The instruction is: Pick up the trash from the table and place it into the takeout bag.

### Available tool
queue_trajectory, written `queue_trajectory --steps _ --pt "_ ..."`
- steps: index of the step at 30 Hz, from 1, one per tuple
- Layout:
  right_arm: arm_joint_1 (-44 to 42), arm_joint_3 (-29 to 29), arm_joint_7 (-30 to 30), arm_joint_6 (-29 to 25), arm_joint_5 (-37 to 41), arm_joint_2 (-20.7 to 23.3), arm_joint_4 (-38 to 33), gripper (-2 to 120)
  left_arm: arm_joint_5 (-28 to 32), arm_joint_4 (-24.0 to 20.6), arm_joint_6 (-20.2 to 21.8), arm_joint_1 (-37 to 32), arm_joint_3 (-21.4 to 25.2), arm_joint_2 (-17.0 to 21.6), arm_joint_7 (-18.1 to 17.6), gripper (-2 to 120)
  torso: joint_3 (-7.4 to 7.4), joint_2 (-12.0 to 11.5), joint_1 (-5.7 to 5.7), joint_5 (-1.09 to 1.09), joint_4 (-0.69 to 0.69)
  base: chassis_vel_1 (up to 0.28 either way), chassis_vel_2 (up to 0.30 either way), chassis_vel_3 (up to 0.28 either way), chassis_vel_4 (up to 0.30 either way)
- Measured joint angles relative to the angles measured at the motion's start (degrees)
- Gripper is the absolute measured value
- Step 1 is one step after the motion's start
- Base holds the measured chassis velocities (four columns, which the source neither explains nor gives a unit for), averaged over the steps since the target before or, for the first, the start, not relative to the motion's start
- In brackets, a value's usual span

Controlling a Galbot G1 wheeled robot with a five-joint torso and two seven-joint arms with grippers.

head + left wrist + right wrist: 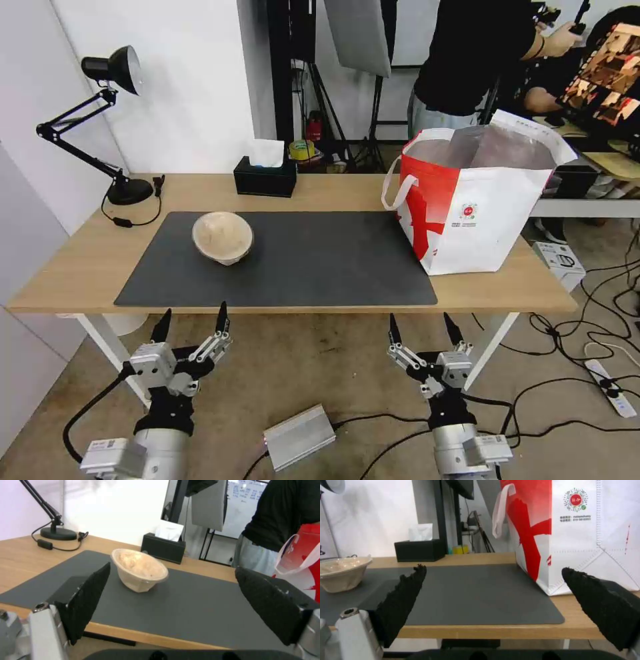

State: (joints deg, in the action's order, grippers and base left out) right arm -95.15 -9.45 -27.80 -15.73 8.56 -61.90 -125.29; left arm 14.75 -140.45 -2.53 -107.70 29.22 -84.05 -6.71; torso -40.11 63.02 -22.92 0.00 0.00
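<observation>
Both end effectors, left [193, 325] and right [425, 327], hang spread apart higher than your tabletop [333, 190], empty; beige bowl [223, 237] sits on the mat, takeout bag [475, 200] probably within right-arm reach.

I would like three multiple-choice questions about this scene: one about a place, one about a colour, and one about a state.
1. Where is the beige bowl?
A. on the dark-grey mat
B. inside the takeout bag
C. on the floor

2. What colour is the tissue box?
A. red
B. black
C. beige

3. How are the left hand and the right hand?
A. both open, higher than and in front of the near edge of the table
B. both shut on the bowl
C. one inside the bag

Answers:
1 A, the bowl sits on the mat's left part.
2 B, the box by the wall is black.
3 A, both hands show spread fingers with nothing between them.
</observation>
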Motion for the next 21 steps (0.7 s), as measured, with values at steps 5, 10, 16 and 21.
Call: queue_trajectory --steps 5,10,16,21 --pt "0.0 0.0 0.0 0.0 0.0 0.0 0.0 100 3.5 -0.7 0.5 0.9 0.8 1.1 0.0 100 0.00 0.0 0.00 0.00 0.00 0.000 0.000 0.000 0.000" --pt "0.0 0.0 0.0 0.0 0.0 0.0 0.0 100 12.8 -2.6 5.2 2.7 2.0 4.0 -3.6 100 0.00 0.0 0.00 0.00 0.00 0.000 0.000 0.000 0.000" --pt "0.0 0.0 -0.1 0.0 0.0 0.0 0.0 100 29.5 -2.9 10.6 8.1 3.4 9.0 -11.0 100 0.00 0.0 0.00 -0.01 0.00 0.000 0.000 0.000 0.000" --pt "0.1 0.0 -0.1 0.0 0.0 0.0 0.0 100 43.6 -2.9 12.9 14.3 4.8 12.8 -16.8 100 0.00 0.0 -0.01 0.00 -0.01 0.000 0.000 0.000 0.000"
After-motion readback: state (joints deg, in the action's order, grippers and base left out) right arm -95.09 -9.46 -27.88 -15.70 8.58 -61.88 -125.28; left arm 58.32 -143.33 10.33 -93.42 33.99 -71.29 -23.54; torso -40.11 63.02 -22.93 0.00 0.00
